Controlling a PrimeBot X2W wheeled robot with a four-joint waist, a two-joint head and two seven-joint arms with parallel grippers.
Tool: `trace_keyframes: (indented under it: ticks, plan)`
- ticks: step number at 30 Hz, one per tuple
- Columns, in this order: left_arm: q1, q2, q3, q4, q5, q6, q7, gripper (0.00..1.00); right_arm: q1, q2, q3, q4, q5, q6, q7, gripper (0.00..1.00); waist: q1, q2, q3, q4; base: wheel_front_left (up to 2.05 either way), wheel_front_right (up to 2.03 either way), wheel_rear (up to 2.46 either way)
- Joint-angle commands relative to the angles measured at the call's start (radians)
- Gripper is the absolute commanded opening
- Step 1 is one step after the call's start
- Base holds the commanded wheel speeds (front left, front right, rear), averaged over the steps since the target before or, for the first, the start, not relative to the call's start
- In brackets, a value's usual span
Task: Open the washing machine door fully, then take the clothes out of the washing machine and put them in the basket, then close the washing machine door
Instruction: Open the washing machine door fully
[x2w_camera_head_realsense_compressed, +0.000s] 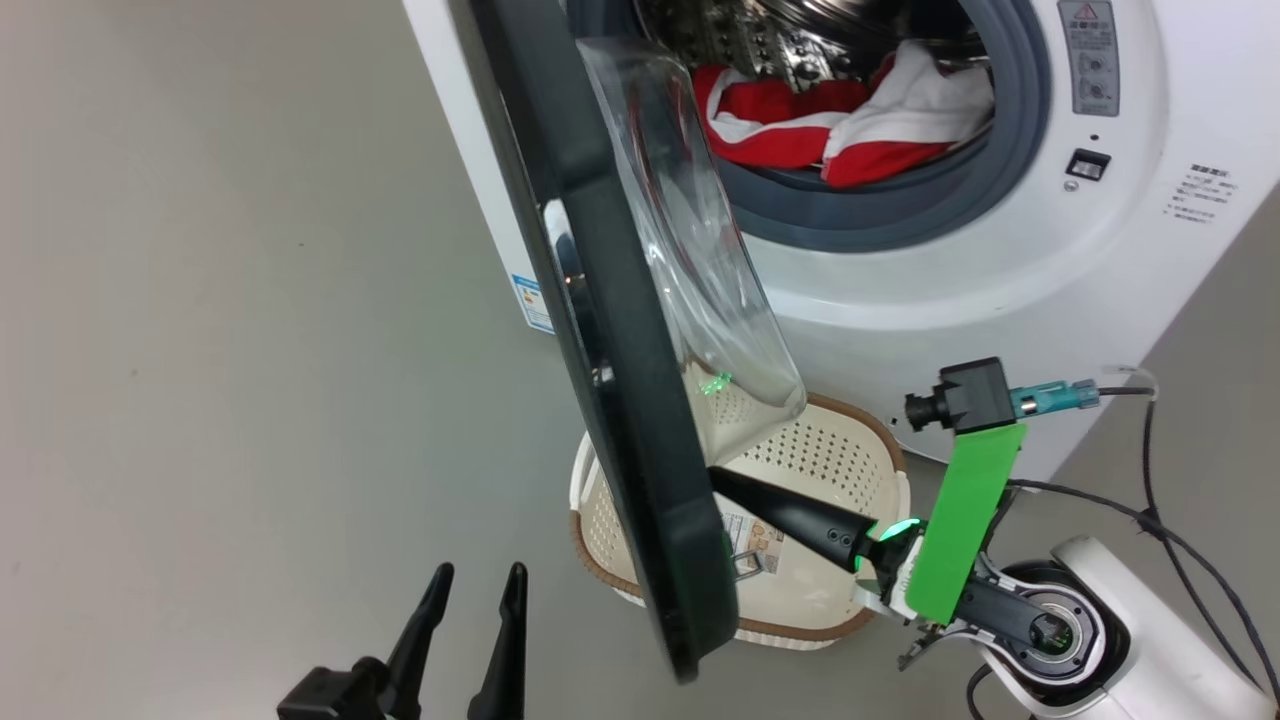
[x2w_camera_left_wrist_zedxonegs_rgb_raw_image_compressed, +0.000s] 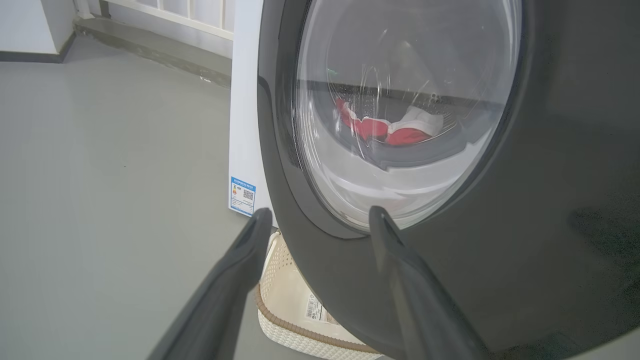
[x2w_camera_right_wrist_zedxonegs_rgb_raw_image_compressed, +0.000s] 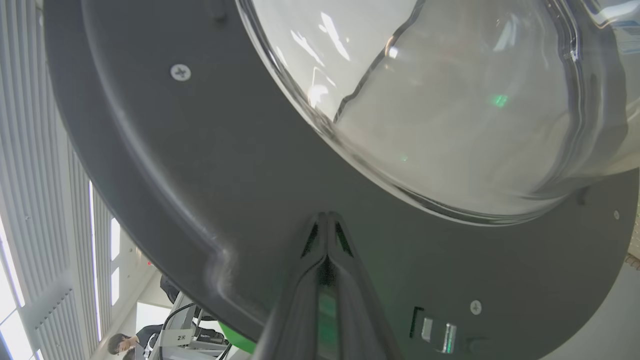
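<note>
touching the inner side of the washing machine door (x2w_camera_right_wrist_zedxonegs_rgb_raw_image_compressed: 165, 165), your right gripper (x2w_camera_right_wrist_zedxonegs_rgb_raw_image_compressed: 327, 217) has both fingers squeezed together, nothing between them. the door stands partly open. your left gripper (x2w_camera_head_realsense_compressed: 475, 585) is spread wide and empty, near the door's outer side. the clothes (x2w_camera_head_realsense_compressed: 830, 120) lie in the washing machine (x2w_camera_head_realsense_compressed: 950, 290), up past your right gripper; the basket (x2w_camera_head_realsense_compressed: 830, 450) sits just below it.

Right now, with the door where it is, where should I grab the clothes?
I'd take the raised white fold of the clothes, which stands proud of the heap near the rubber ring. Come in from the front and from the right, since the door stands across the opening's left side.
</note>
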Motion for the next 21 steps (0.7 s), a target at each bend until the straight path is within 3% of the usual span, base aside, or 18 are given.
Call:
trace_keyframes:
  ticks: [1, 21]
  plan:
    - [0.001, 0.01, 0.035, -0.023, -0.001, 0.007, -0.012, 1.0, 0.007, 0.02, 0.018, -0.036, -0.007, 0.008, 0.009, 0.0, 0.0, 0.0, -0.013, 0.017, 0.0, 0.0, 0.0]
    - [0.018, 0.01, 0.079, -0.055, 0.007, 0.025, -0.012, 1.0, 0.019, 0.099, 0.058, -0.031, -0.026, 0.008, 0.033, 0.0, 0.0, 0.0, -0.032, 0.064, 0.0, 0.0, 0.0]
